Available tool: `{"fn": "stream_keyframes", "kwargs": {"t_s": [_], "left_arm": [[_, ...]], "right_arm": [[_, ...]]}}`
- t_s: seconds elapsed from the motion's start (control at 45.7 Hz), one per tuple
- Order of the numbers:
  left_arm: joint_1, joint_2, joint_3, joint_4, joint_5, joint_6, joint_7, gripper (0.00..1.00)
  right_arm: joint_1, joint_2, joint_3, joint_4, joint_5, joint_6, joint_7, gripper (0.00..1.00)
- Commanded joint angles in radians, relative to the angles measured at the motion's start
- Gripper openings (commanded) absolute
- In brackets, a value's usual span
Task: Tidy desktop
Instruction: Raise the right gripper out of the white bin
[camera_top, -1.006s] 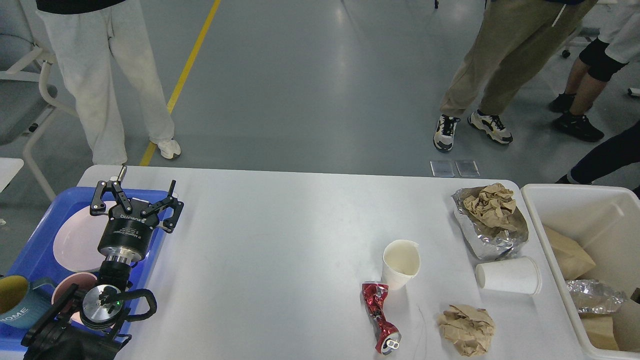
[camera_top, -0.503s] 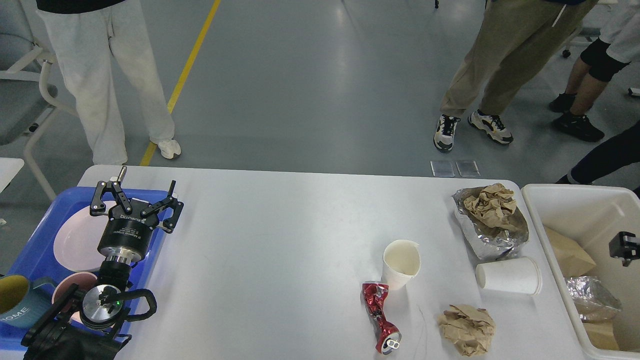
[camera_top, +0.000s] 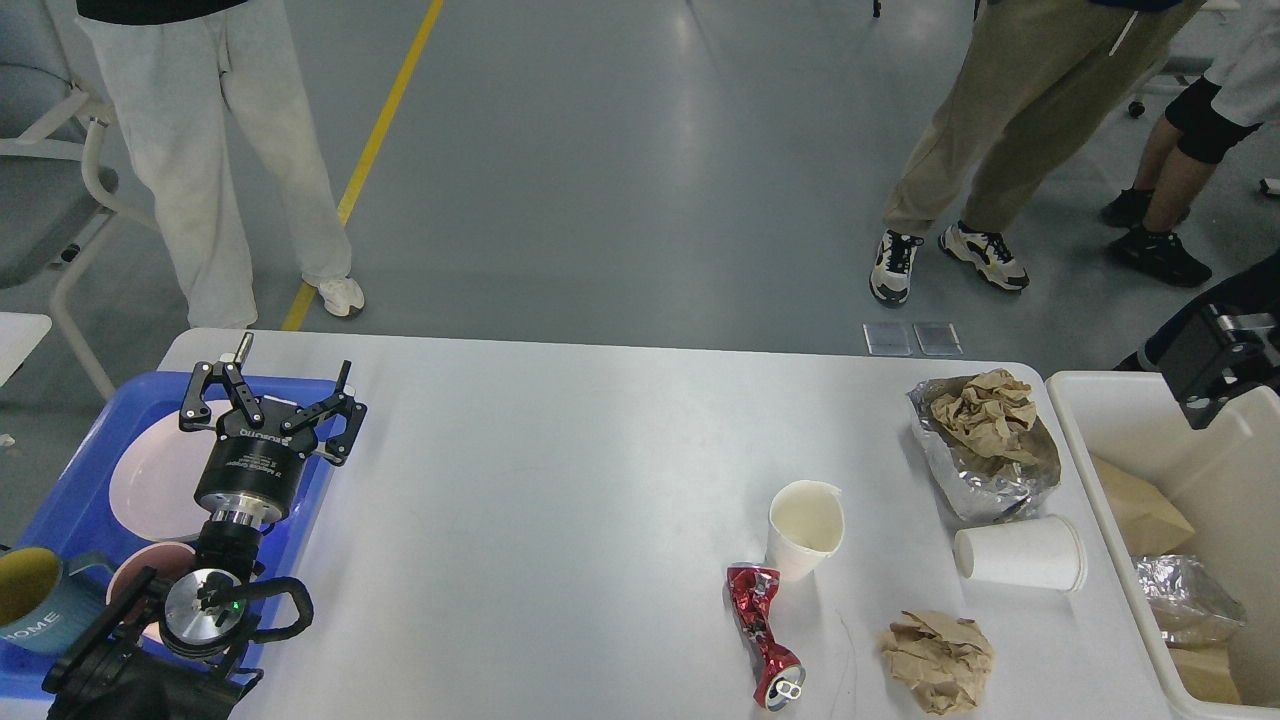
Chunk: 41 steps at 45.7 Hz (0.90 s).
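At the far left, on the table (camera_top: 560, 480), sits our blue tray (camera_top: 75, 470). Its near corner holds a blue mug (camera_top: 35, 600), and just right of the mug is a pink bowl (camera_top: 135, 585). A pink plate (camera_top: 155, 480) lies farther back in the tray.

Our left gripper (camera_top: 270, 395) hangs over the tray's right rim, where the tray meets the bare table top. Its fingers are spread wide and grasp nothing.

The table is the broad white top that fills the middle of the view, from the tray on its left to the bin on its right. Its middle part is bare.

The litter lies toward the table's right end. A crushed red can (camera_top: 762, 640) lies near the front edge. A dented paper cup (camera_top: 803, 528) stands upright just behind the can, about touching its far end. Right of the can, a ball of brown paper (camera_top: 937, 660) rests near the front edge. Behind that ball, a second paper cup (camera_top: 1020, 552) lies on its side. Behind this cup, at the table's back right corner, crumpled foil (camera_top: 975, 480) carries another wad of brown paper (camera_top: 990, 410).

A white bin (camera_top: 1105, 480) stands against the table's right edge, with brown paper and foil in it.

Our right gripper (camera_top: 1222, 362) shows as a dark block above the bin's back rim, cut by the view's edge. We cannot tell how its fingers stand.
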Motion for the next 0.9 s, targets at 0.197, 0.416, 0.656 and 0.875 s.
{"fn": "stream_keyframes", "kwargs": {"t_s": [0.197, 0.416, 0.656, 0.875], "left_arm": [[0.000, 0.000, 0.000, 0.000, 0.000, 0.000, 0.000, 0.96], [0.000, 0.000, 0.000, 0.000, 0.000, 0.000, 0.000, 0.96], [0.000, 0.000, 0.001, 0.000, 0.000, 0.000, 0.000, 0.96], [0.000, 0.000, 0.001, 0.000, 0.000, 0.000, 0.000, 0.96]], "right_arm": [[0.107, 0.096, -0.114, 0.131, 0.006, -0.272, 0.109, 0.99], [0.098, 0.107, -0.086, 0.130, 0.012, -0.263, 0.154, 1.00], [0.000, 0.100, -0.031, 0.089, 0.011, -0.289, 0.152, 1.00], [-0.267, 0.107, 0.058, -0.100, 0.006, -0.366, 0.151, 1.00]]}}
